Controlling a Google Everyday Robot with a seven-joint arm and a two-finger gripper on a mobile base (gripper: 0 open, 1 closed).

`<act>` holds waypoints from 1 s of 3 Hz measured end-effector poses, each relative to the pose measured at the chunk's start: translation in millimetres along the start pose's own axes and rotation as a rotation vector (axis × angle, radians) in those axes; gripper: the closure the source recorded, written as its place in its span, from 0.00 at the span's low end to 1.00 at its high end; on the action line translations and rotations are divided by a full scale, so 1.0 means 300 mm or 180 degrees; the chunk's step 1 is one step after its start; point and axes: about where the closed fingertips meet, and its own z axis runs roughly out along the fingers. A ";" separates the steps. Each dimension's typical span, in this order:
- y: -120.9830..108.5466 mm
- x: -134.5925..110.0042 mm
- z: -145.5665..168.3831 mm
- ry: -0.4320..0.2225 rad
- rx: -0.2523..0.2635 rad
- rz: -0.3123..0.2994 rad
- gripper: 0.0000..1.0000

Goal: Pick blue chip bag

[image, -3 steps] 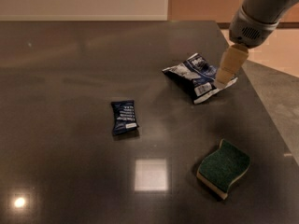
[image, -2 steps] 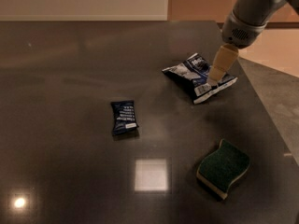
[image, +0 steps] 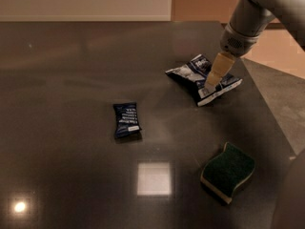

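The jaws end on the blue chip bag [image: 188, 73]; whether they stand apart or together cannot be told from this side. Since 0.7 s ago the gripper [image: 209, 86] has shifted left and lower, from the bag's right end onto its middle, while the bag lies unmoved near the tabletop [image: 71, 80] right edge. Bare surface opens to the left, as far as 1 small blue packet [image: 127, 119]; a green sponge [image: 228, 171] sits near the front right. The gripper hides part of the bag, and the arm [image: 248, 23] is cut off at the top right.
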 end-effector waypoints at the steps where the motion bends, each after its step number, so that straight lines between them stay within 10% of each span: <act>1: -0.005 0.006 0.047 0.0022 -0.0039 0.0060 0.00; 3: 0.030 -0.006 0.078 -0.0004 -0.0246 0.0066 0.42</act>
